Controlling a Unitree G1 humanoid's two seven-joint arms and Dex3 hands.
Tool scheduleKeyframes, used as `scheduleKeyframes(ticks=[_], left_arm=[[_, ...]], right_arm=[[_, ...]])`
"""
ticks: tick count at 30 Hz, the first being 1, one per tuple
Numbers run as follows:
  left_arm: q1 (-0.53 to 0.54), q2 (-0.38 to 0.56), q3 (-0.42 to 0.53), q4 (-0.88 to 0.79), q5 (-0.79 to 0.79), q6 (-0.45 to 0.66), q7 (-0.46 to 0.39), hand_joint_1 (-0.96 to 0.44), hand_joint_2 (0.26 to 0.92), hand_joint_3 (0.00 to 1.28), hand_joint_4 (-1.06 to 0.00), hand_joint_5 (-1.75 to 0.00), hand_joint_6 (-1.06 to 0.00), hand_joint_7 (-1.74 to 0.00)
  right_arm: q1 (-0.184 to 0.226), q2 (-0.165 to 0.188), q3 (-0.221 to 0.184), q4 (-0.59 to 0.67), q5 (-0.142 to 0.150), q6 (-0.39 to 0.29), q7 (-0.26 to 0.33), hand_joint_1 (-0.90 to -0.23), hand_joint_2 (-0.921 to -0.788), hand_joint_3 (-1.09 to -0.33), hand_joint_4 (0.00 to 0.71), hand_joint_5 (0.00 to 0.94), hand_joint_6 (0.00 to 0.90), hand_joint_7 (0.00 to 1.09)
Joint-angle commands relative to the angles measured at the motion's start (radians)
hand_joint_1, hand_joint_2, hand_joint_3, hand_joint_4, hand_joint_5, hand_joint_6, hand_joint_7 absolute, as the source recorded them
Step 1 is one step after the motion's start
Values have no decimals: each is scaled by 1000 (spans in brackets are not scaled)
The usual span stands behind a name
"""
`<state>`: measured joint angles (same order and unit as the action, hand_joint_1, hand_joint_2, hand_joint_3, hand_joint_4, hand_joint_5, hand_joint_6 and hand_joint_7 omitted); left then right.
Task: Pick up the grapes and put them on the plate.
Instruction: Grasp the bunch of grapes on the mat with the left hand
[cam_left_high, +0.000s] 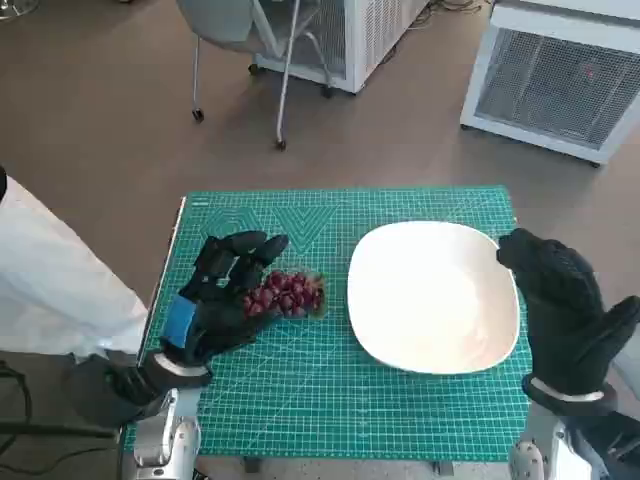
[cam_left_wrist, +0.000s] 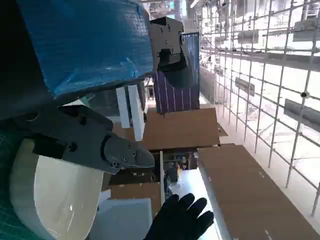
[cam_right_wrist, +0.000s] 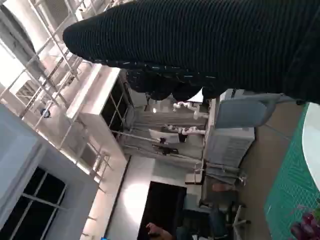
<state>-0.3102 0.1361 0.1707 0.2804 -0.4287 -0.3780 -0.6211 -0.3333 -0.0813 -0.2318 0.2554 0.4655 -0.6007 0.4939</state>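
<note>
The bunch of red grapes (cam_left_high: 287, 293) lies on the green cutting mat (cam_left_high: 330, 420) at left of centre in the head view, just beside the left rim of the white plate (cam_left_high: 436, 297). The left robot hand (cam_left_high: 226, 288) sits over the bunch's left side with its fingers spread apart; it is well above the fruit and I judge it has no hold yet. The right robot hand (cam_left_high: 566, 306) hovers high by the plate's right edge, fingers together, holding nothing I can see.

To do the grasp well, the left fingers should wrap the whole cluster from both sides and close gently, since grapes are soft and can roll or drop off the stem. Then lift straight up before moving right, clearing the plate's raised rim, and set the bunch down near the middle.

Count: 1 bunch of grapes, 1 plate, 1 mat on the surface, 2 robot hands.
</note>
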Motion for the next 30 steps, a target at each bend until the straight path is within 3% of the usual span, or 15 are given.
scheduleKeyframes(ticks=[1,30], left_arm=[[9,4,2,-9,5,-7,0,-169,921,104,-122,-482,-26,-853],[3,2,-3,-1,11,-4,4,-157,921,106,-116,-488,-39,-797]], right_arm=[[24,9,2,3,-8,8,-9,-419,-921,-548,480,407,225,875],[22,1,-3,10,-25,-4,-14,-419,-921,-569,472,425,219,891]])
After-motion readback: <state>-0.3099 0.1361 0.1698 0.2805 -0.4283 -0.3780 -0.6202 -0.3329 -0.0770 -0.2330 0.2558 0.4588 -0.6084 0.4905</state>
